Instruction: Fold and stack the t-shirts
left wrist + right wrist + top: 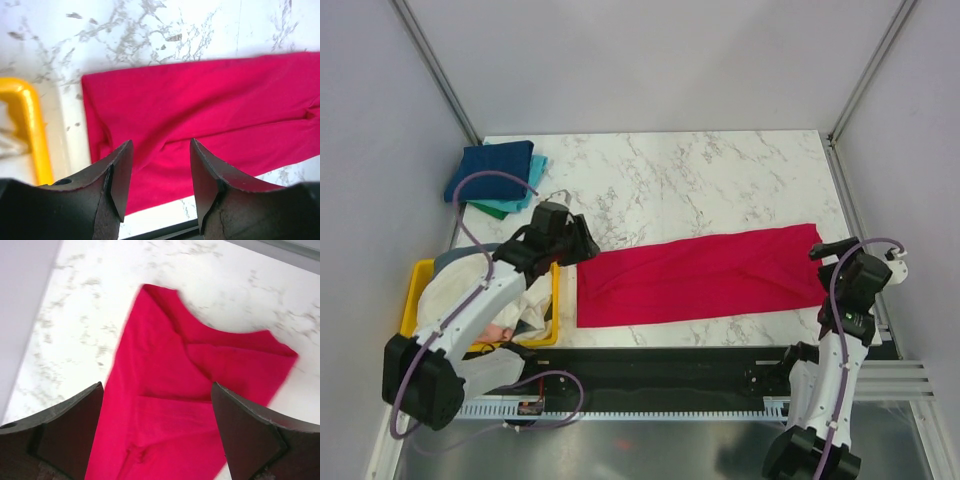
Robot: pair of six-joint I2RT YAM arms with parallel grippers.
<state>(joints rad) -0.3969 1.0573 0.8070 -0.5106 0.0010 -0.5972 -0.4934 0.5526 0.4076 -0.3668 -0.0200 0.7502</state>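
A red t-shirt [695,277] lies on the marble table, folded lengthwise into a long strip running left to right. My left gripper [582,247] hovers open just above the strip's left end, which shows in the left wrist view [200,115]. My right gripper [825,255] is open above the strip's right end, the collar end, which shows in the right wrist view [175,390]. Neither gripper holds anything. A stack of folded shirts, dark blue [488,170] on teal [525,190], lies at the table's back left.
A yellow bin [420,285] with white and other unfolded garments [470,300] stands at the left front, under my left arm. The table [700,180] ends at grey walls left, right and back. A black rail runs along the front edge.
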